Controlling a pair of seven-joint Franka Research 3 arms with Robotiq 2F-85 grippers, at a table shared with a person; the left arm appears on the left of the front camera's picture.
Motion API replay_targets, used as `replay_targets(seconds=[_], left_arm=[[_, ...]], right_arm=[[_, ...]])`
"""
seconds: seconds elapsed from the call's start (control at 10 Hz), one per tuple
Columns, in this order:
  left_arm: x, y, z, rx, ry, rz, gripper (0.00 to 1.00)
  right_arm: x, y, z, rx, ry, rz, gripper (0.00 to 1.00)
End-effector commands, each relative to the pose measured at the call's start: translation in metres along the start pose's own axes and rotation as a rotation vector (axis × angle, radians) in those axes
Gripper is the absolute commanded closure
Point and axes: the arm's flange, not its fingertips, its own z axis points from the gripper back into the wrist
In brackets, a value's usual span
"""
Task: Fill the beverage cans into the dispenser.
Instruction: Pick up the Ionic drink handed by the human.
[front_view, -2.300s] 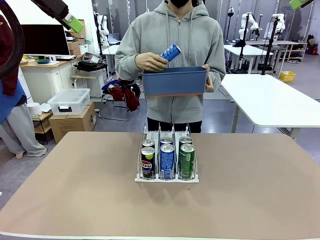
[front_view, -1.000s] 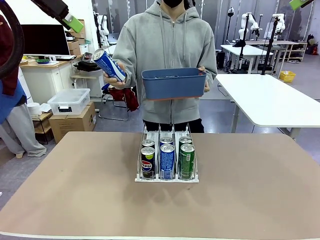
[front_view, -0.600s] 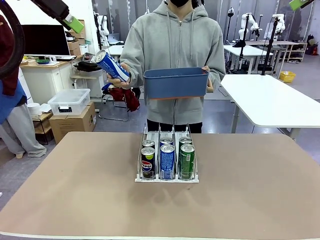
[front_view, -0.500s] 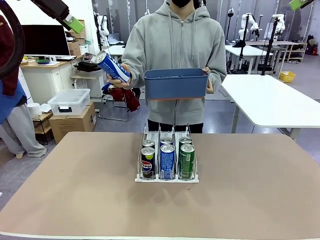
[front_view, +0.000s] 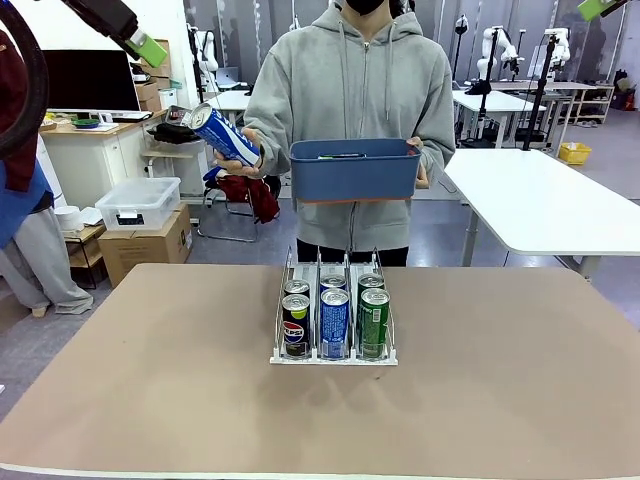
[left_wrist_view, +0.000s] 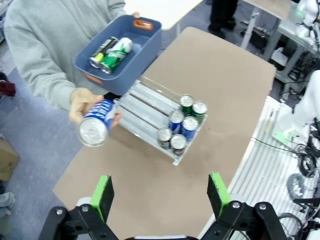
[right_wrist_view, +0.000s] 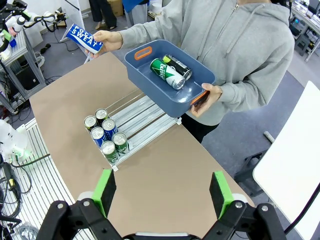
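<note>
Blue can (front_view: 222, 133) is up beside the bin (front_view: 350, 178), gripped in the person's hand (front_view: 246, 150). It tilts, silver top up and toward the robot, "POCARI SWEAT" along its side. A green can (right_wrist_view: 167, 73) and a black can (right_wrist_view: 176, 65) lie flat in the bin. Six cans (front_view: 334, 315) stand upright in the dispenser (front_view: 334, 358) on the table (front_view: 500, 400), Pepsi logo in front. Left gripper (left_wrist_view: 161, 193) and right gripper (right_wrist_view: 162, 192) gape wide and empty.

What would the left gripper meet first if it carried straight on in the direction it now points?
Most likely the dispenser: the open left gripper points down at its lanes beside the standing cans, with nothing in between. The person's hand with the blue can sits off to the side.
</note>
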Motion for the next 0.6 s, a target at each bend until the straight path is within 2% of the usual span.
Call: replay_targets(seconds=[0.0,0.2,0.4,0.5], left_arm=[[0.001,0.019,-0.024,0.080,0.081,-0.067,0.00],[-0.002,0.016,-0.045,0.137,0.070,0.004,0.00],[-0.006,0.033,-0.063,0.085,0.074,-0.028,0.00],[-0.008,0.033,-0.075,0.092,0.037,-0.037,0.00]], right_arm=[[-0.001,0.001,0.000,0.003,0.000,0.000,0.00],[-0.001,0.001,0.000,0.003,0.000,0.000,0.00],[-0.001,0.001,0.000,0.003,0.000,0.000,0.00],[-0.001,0.001,0.000,0.003,0.000,0.000,0.00]])
